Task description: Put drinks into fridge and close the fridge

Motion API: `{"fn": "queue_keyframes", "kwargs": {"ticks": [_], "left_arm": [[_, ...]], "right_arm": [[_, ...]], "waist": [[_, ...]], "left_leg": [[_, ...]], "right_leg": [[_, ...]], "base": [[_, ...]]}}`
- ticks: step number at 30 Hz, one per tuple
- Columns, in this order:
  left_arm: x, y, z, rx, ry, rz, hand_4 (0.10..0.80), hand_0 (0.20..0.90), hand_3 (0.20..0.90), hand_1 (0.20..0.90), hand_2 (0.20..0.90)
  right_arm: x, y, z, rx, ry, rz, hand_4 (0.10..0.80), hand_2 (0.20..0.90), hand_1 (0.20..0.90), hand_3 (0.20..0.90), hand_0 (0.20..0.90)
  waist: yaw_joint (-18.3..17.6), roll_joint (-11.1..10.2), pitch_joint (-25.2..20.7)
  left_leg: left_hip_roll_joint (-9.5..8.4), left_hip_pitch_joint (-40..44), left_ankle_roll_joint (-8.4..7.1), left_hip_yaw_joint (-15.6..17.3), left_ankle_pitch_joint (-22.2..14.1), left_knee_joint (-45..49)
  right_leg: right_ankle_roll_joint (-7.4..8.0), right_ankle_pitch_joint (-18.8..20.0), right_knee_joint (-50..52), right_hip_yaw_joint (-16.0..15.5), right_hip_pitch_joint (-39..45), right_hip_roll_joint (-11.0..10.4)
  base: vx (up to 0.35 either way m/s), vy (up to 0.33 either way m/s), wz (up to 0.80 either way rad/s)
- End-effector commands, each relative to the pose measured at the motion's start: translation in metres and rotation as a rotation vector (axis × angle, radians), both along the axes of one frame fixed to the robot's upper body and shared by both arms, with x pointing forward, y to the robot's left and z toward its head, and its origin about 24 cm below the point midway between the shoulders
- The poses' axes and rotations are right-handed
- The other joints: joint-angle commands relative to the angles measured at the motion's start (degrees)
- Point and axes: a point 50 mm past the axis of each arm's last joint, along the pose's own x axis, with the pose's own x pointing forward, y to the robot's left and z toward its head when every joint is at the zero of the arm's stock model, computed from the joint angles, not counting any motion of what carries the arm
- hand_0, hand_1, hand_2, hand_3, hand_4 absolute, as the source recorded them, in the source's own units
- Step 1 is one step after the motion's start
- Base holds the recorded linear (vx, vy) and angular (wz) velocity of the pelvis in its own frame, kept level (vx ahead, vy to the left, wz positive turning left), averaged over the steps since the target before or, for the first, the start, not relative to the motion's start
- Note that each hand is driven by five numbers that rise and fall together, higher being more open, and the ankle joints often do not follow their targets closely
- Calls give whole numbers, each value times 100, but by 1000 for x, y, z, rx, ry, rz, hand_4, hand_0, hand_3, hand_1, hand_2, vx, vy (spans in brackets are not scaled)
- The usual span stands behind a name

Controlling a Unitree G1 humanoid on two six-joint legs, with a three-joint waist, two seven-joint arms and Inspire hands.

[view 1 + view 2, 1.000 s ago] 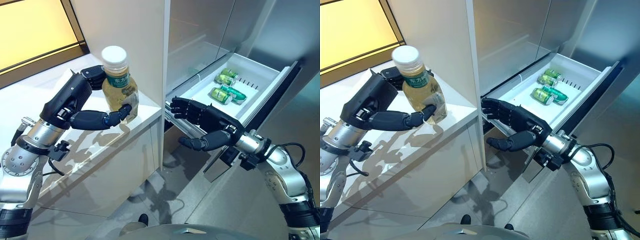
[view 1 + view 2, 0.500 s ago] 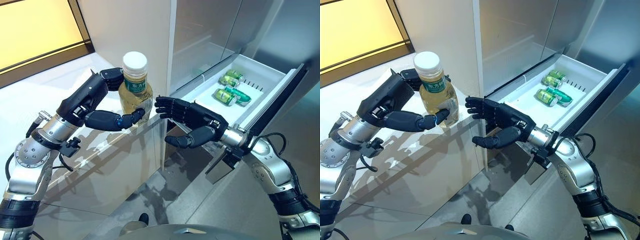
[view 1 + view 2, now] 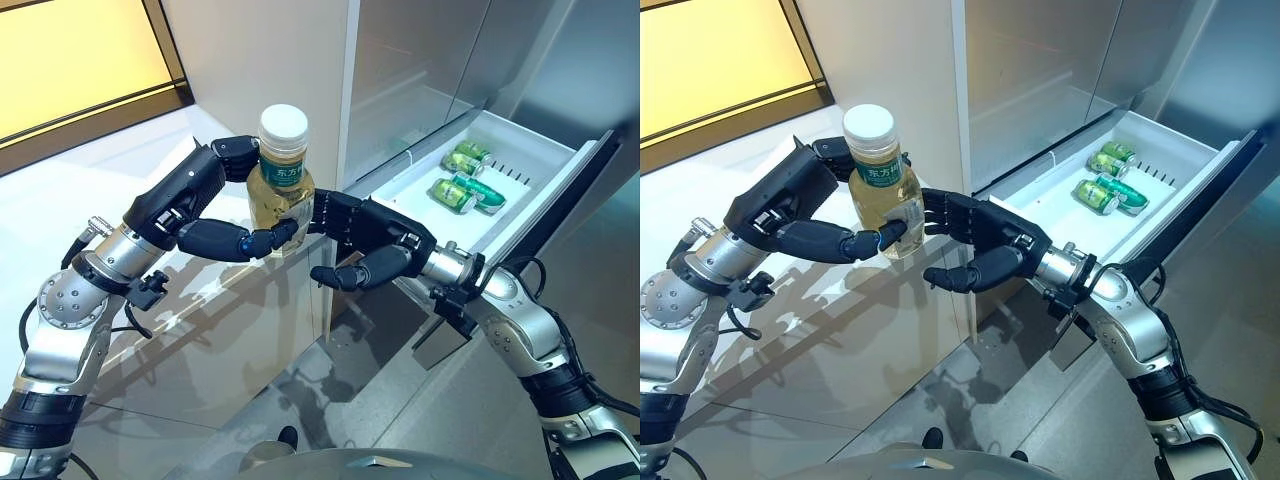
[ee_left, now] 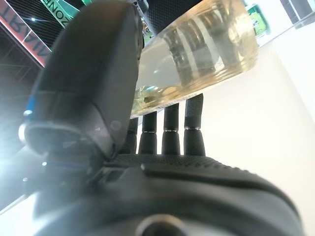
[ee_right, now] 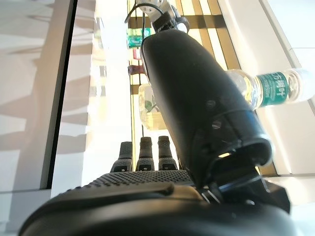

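Note:
A clear bottle (image 3: 281,182) of yellowish drink with a white cap and green label is upright in my left hand (image 3: 200,205), whose fingers and thumb are curled round its lower half. It also shows in the left wrist view (image 4: 197,59). My right hand (image 3: 368,243) is open, its fingers spread right beside the bottle's right side and its thumb lower down; I cannot tell if it touches. The bottle is above the front corner of the white counter (image 3: 110,200). The fridge drawer (image 3: 540,165) stands pulled out to the right, with green cans (image 3: 458,182) lying in it.
The tall white cabinet side (image 3: 270,60) and the steel fridge front (image 3: 420,60) rise just behind the hands. The drawer's dark front panel (image 3: 575,195) juts out on the right. Grey floor (image 3: 330,400) lies below.
My left hand has carried the bottle to the right, a little way along the counter's front edge toward the fridge. My right hand has moved left from the drawer to meet the bottle.

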Motion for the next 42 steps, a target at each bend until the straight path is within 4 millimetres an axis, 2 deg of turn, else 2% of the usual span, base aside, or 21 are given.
{"fn": "queue_keyframes", "kwargs": {"ticks": [1,12,26,27,28,29,30,42], "left_arm": [[-13,-17,67,-142,-316,-166,100,300,200,300,300],[-11,-34,69,-137,-298,-254,100,300,200,300,300],[-11,-46,71,-134,-274,-347,100,300,200,300,300],[-11,-47,71,-133,-272,-354,100,300,200,300,300],[-10,-47,70,-133,-271,-359,100,300,200,300,300],[-10,-47,70,-133,-271,-359,100,300,200,300,300],[-11,-48,70,-131,-270,-364,100,300,200,300,300],[-11,-49,70,-116,-263,-380,100,300,200,300,300]], "right_arm": [[-2,25,53,158,-188,126,800,900,900,900,900],[-2,46,55,149,-175,180,800,900,900,900,900],[0,64,55,151,-163,207,800,900,900,900,900],[0,65,56,152,-164,213,685,801,801,785,801],[0,66,56,153,-165,213,446,596,596,546,596],[0,66,56,153,-165,213,328,495,495,428,495],[1,67,57,154,-168,210,100,300,300,200,300],[0,69,59,159,-166,221,100,300,300,200,300]], "waist": [[-36,-71,-538],[0,-85,-526],[50,-80,-530],[50,-78,-526],[51,-78,-526],[51,-78,-526],[52,-79,-522],[61,-76,-538]], "left_leg": [[-542,100,437,192,-299,6],[-548,121,442,177,-292,6],[-554,132,449,182,-281,6],[-554,134,450,181,-279,6],[-555,135,450,184,-280,6],[-555,135,450,184,-280,6],[-555,137,452,187,-279,6],[-551,129,452,188,-273,6]], "right_leg": [[127,133,110,167,-39,2],[120,137,116,153,-18,2],[104,136,121,132,0,-1],[104,139,121,133,2,-1],[105,141,117,135,4,1],[105,141,117,136,4,1],[102,142,114,136,10,1],[99,151,109,140,2,7]], "base": [[0,0,0],[0,0,0],[0,0,0],[0,0,0],[0,0,0],[0,0,0],[0,0,0],[0,0,0]]}}
